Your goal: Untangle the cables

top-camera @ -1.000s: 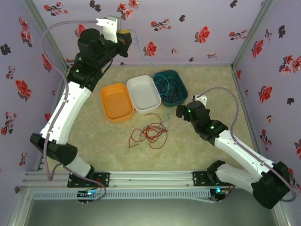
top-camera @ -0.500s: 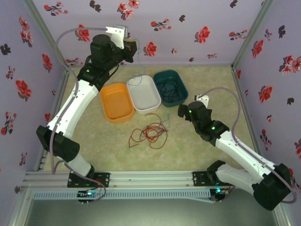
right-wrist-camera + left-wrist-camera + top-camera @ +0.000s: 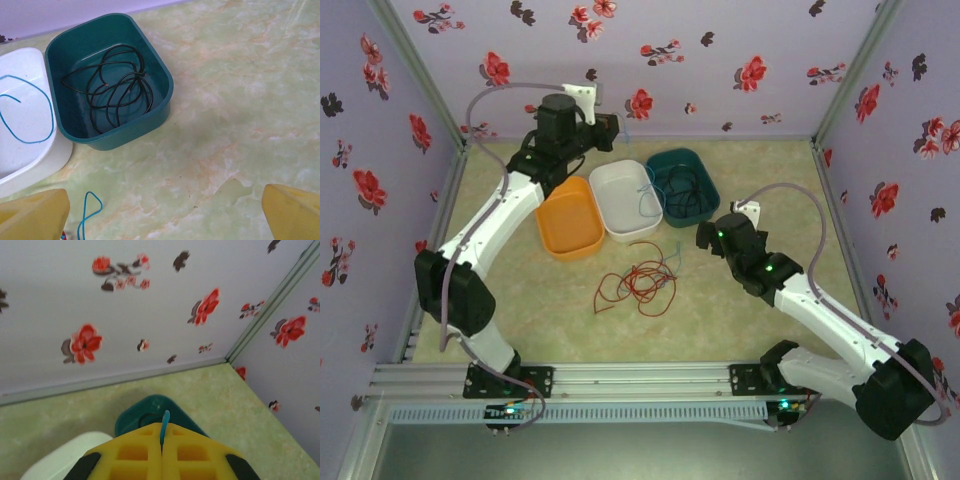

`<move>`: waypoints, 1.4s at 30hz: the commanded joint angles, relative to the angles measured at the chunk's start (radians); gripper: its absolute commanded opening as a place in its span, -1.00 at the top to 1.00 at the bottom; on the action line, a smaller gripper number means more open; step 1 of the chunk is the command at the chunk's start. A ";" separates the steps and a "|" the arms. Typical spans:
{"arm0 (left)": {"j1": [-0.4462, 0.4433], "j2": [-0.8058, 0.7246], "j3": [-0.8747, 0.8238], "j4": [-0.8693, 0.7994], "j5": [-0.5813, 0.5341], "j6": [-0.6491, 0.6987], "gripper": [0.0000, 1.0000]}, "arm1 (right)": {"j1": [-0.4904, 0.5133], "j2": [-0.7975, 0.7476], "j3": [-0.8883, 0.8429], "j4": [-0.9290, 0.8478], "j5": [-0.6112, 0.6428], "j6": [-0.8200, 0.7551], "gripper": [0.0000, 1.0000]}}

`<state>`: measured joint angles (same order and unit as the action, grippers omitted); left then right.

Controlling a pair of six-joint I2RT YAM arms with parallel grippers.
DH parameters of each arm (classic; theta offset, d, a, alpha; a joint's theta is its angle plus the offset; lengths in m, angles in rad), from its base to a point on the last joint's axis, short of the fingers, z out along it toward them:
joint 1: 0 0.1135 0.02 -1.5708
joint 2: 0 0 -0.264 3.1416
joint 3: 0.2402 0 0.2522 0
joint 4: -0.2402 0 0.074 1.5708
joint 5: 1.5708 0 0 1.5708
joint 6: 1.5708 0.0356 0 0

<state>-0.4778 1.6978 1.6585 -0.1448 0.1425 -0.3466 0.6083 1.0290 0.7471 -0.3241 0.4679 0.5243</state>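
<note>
My left gripper hangs high over the back of the table, shut on the blue cable. The cable's tip sticks out between the closed yellow fingers. From there it drops into the white tray, where it curls, and another blue loop lies on the table. A black cable lies coiled in the teal tray. Loose red cable lies on the table in front of the trays. My right gripper is open and empty, low over the table near the teal tray.
An orange tray stands empty to the left of the white one. Floral walls close in the back and both sides. Bare marbled table surface spreads to the right of the teal tray.
My left arm has swung right and lower, carrying the blue cable over the white tray so it now curls inside. The right arm has barely shifted.
</note>
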 commanded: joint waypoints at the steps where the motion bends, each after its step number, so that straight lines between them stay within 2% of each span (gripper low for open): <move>1: 0.005 0.029 -0.012 -0.013 -0.011 -0.043 1.00 | -0.005 0.007 0.034 -0.013 0.009 -0.010 -0.99; 19: 0.002 0.294 0.140 -0.304 -0.074 -0.021 0.97 | -0.007 0.097 0.080 -0.083 -0.004 0.020 -0.98; 33: 0.000 0.445 0.241 -0.431 -0.063 0.023 0.39 | -0.016 0.126 0.093 -0.095 -0.056 0.031 -0.83; 37: -0.001 0.436 0.253 -0.442 -0.046 0.029 0.22 | -0.018 0.144 0.101 -0.096 -0.087 0.037 -0.76; 42: -0.017 0.379 0.244 -0.450 -0.038 0.036 -0.05 | -0.018 0.175 0.115 -0.101 -0.164 0.061 -0.57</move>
<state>-0.4820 2.1277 1.8835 -0.5621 0.0872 -0.3286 0.5976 1.1877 0.8246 -0.4057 0.3618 0.5549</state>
